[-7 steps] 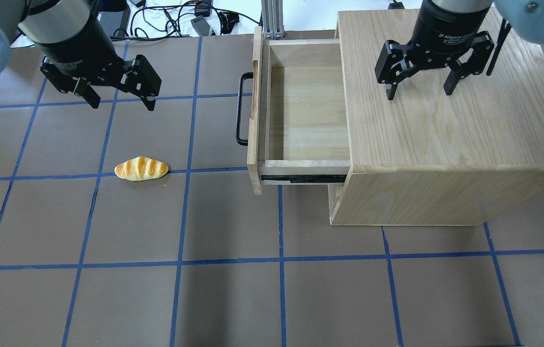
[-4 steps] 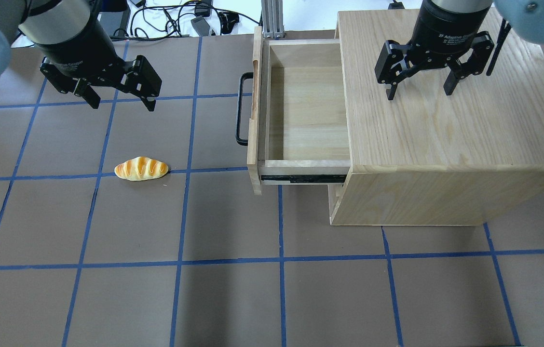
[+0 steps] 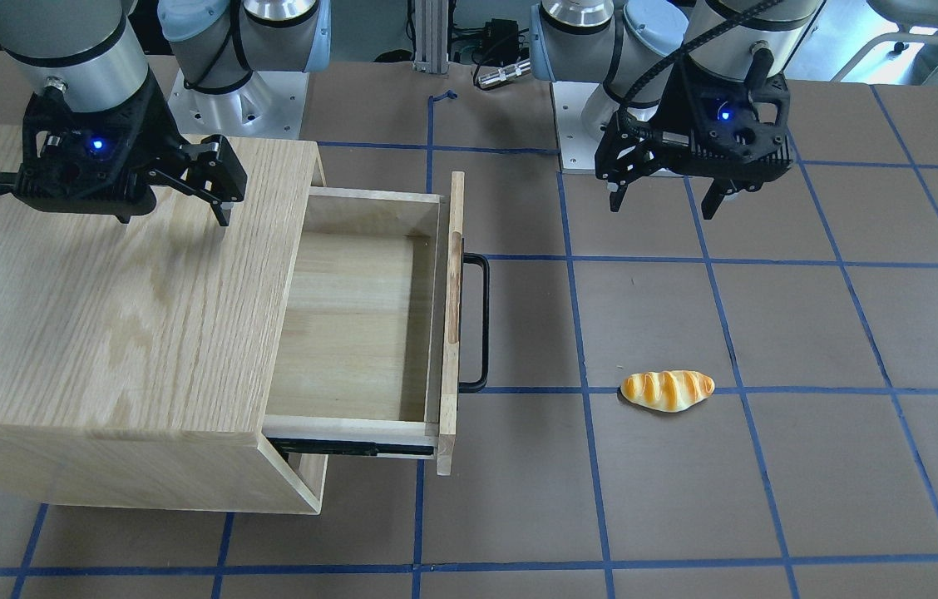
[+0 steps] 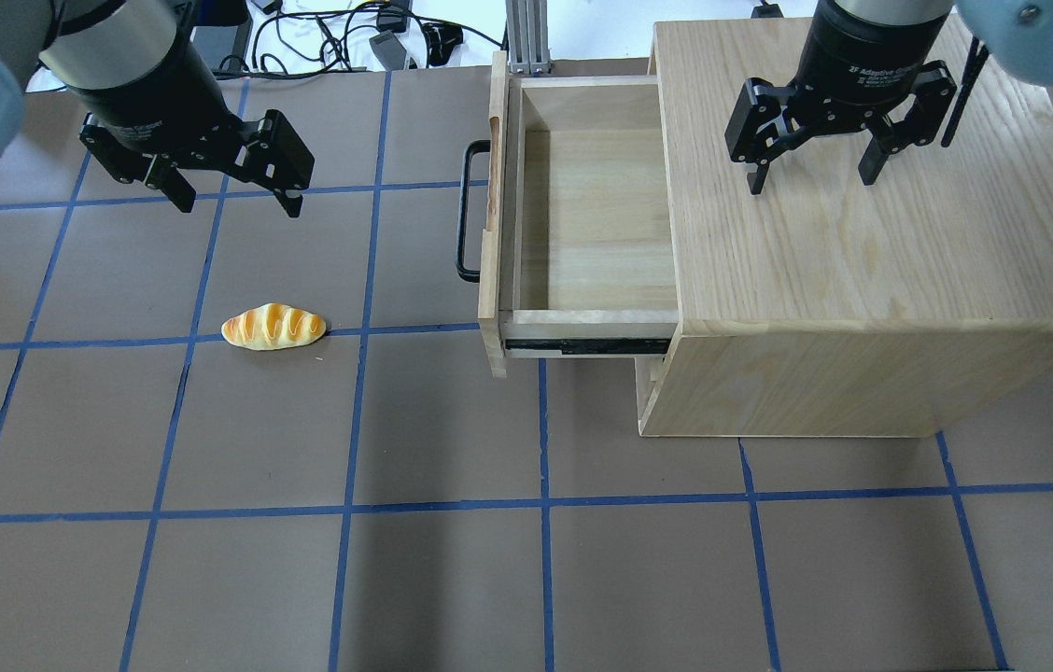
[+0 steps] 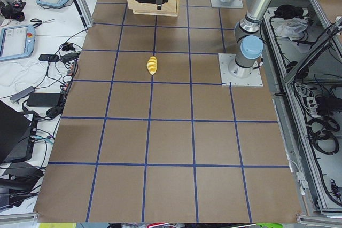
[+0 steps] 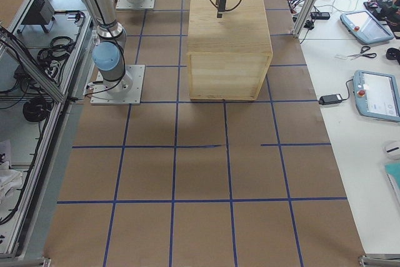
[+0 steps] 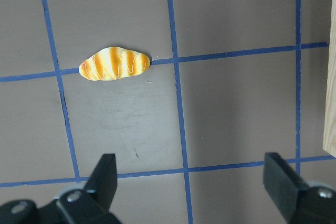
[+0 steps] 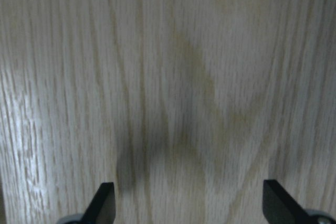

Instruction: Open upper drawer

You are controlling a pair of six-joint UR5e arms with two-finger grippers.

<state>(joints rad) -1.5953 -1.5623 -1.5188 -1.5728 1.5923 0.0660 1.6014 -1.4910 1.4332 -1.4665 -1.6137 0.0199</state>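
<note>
In the overhead view the upper drawer (image 4: 596, 219) stands pulled well out of the cabinet toward the frame's centre, its empty floor open to view and its black bar handle (image 4: 463, 210) at the leftward end, with the slide rail bared along its lower side. The left gripper (image 4: 237, 203) hangs in the upper left over the table (image 4: 452, 560), fingers spread and holding nothing, well apart from the handle. The right gripper (image 4: 811, 177) hovers in the upper right above the cabinet top (image 4: 863, 243), likewise spread and empty. A bread roll (image 4: 273, 327) lies left of centre. The front-facing view agrees: the drawer juts toward mid-frame, and neither gripper touches it. The left wrist view shows two parted fingertips at the bottom and the roll in the upper left. The right wrist view shows parted fingertips over oak grain. In the left side view the cabinet sits small at the top edge, in the right one large in the upper middle. Judging by this, the opening looks done, with nothing evidently left.
</note>
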